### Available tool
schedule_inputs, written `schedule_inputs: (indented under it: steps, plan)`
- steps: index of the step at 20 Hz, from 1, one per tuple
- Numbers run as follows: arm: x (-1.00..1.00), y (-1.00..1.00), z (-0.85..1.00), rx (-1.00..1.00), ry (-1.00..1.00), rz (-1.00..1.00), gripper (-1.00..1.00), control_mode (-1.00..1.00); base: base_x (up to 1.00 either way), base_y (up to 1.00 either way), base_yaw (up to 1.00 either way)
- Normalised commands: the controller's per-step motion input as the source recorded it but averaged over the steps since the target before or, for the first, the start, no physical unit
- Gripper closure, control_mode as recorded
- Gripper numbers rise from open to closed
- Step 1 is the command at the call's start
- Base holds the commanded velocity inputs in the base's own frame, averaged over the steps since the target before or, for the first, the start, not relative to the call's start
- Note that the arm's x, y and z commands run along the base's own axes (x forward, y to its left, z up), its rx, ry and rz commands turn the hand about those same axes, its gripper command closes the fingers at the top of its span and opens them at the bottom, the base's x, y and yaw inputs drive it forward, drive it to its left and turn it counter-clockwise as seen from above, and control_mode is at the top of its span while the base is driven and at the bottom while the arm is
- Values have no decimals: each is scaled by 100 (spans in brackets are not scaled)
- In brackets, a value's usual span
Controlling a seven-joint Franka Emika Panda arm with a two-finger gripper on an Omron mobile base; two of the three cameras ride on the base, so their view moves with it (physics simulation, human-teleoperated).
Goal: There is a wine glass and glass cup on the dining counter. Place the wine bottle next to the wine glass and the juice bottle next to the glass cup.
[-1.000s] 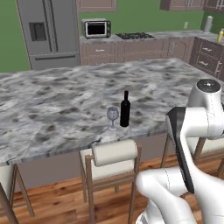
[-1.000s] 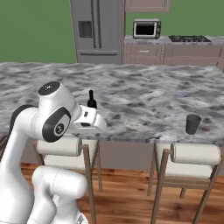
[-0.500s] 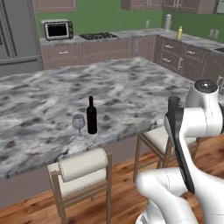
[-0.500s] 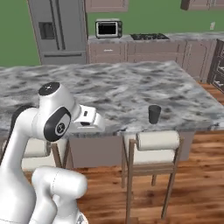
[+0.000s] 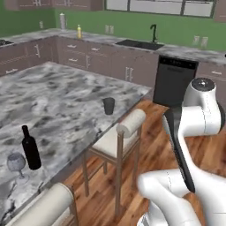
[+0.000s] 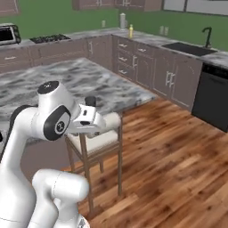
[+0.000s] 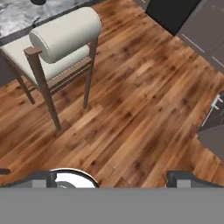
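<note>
So the base has swung round a lot: the whole view has slid along the desk (image 5: pixel 66 95) toward its end corner, and the far worktop with the sink (image 5: pixel 140 43) is ahead now. The things themselves look unmoved. The wine bottle (image 5: pixel 31 148) stands upright near the stool-side edge, neck straight up, just beside the wine glass (image 5: pixel 16 164), so that half looks done. The glass cup (image 5: pixel 108 106) sits near the end corner. The juice bottle (image 5: pixel 79 31) stands upright on the far worktop, probably the next target. The pincer (image 7: pixel 112 177) is wide open, empty, over the floor by a stool (image 7: pixel 61 41).
</note>
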Motion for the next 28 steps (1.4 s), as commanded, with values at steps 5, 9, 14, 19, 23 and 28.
schedule_inputs:
  steps: [5, 9, 14, 19, 23, 28]
  plan:
    - [0, 0, 0, 0, 0, 0, -100, 100, 7, -11, -75]
    - [0, 0, 0, 0, 0, 0, -100, 100, 56, -13, -23]
    - [0, 0, 0, 0, 0, 0, -100, 100, 80, -12, 0]
    - [0, 0, 0, 0, 0, 0, -100, 100, 88, -4, 0]
    - [0, 0, 0, 0, 0, 0, -100, 100, 90, -5, 0]
    - [0, 0, 0, 0, 0, 0, -100, 100, 93, -3, 0]
